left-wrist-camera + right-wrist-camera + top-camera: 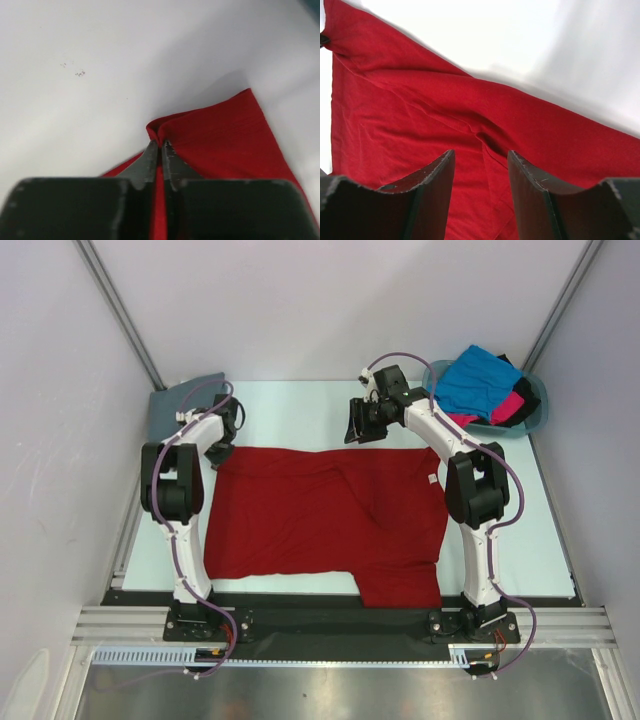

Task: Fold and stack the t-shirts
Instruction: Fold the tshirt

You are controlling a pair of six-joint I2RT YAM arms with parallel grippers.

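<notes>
A deep red t-shirt (320, 520) lies spread flat across the table, with a sleeve hanging toward the near edge. My left gripper (228, 440) is shut on its far left corner; the left wrist view shows the red cloth (225, 140) pinched between the closed fingers (160, 142). My right gripper (356, 425) is open and empty, hovering over the shirt's far edge, where a crease (485, 135) lies between its fingers (481, 152). A slate grey t-shirt (180, 405) lies flat at the back left. Blue (475, 380), pink (513, 405) and black (528, 405) t-shirts are piled in the basket.
A teal plastic basket (541, 390) stands at the back right corner. White walls with metal posts close in the back and sides. The black base rail (320, 625) runs along the near edge.
</notes>
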